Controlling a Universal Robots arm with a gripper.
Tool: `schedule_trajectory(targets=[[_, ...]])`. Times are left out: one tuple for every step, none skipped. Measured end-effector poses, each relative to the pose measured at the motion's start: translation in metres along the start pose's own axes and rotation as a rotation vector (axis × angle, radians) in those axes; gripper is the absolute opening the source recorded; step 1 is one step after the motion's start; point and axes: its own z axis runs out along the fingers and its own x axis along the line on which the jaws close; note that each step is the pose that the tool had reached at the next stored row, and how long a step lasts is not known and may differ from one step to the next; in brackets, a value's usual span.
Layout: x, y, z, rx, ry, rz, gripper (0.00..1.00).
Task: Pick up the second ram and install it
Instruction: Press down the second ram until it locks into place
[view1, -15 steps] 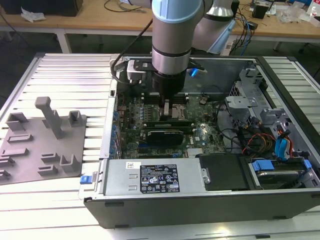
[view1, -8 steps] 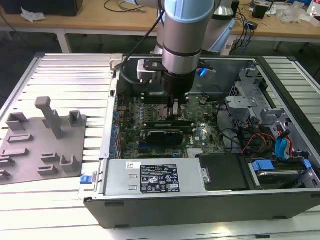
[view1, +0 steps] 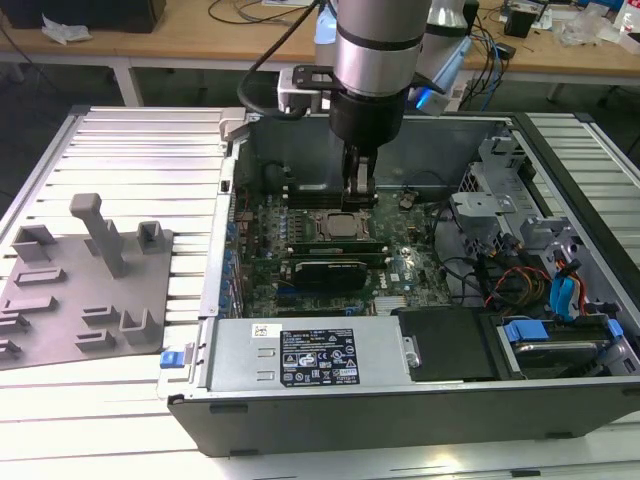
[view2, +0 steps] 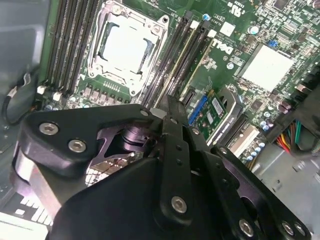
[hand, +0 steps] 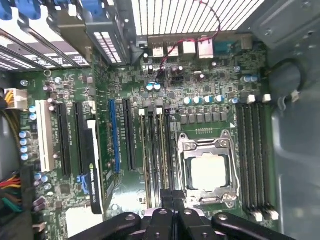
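Evidently the arm had its gripper (view1: 359, 188) down inside the open computer case (view1: 560, 385), which lay on its side on the slatted table (view1: 130, 150). In both wrist views the two black fingers (view2: 172, 150) were drawn together, with no gap I could make out at the tips. From where I stood I could not tell whether anything thin was pinched between them.

The tips hung over the bank of long black memory sockets (hand: 156, 150) just beside the processor (hand: 209, 170), on the side facing the blue slot (hand: 114, 135). A second bank of sockets (hand: 255, 150) sat on the processor's other side, near the case wall.

As for the second ram, I could not pick it out with certainty. In the second wrist view a pale strip (view2: 181, 62) ran along one socket directly ahead of the fingertips, and it may have been the top edge of a seated stick.

On the exterior view's left, well apart from the case, the grey fixture plate (view1: 60, 330) with upright posts rested on the table. The power supply (view1: 300, 355) filled the near edge of the case.
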Motion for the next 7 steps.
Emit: schedule_trajectory(targets=[[-0.0001, 0.0, -0.0019, 0.0, -0.001, 0.0, 0.11], [-0.0001, 0.0, -0.0019, 0.0, -0.0016, 0.0, 0.11], [-0.0001, 0.0, -0.002, -0.0001, -0.0013, 0.0, 0.11], [-0.0001, 0.0, -0.0021, -0.0001, -0.0015, 0.0, 0.11], [-0.0001, 0.0, -0.0021, -0.0001, -0.0017, 0.0, 0.11], [-0.0001, 0.0, -0.0021, -0.0002, -0.0018, 0.0, 0.11], [-0.0001, 0.0, -0.0021, -0.0002, -0.0018, 0.0, 0.11]])
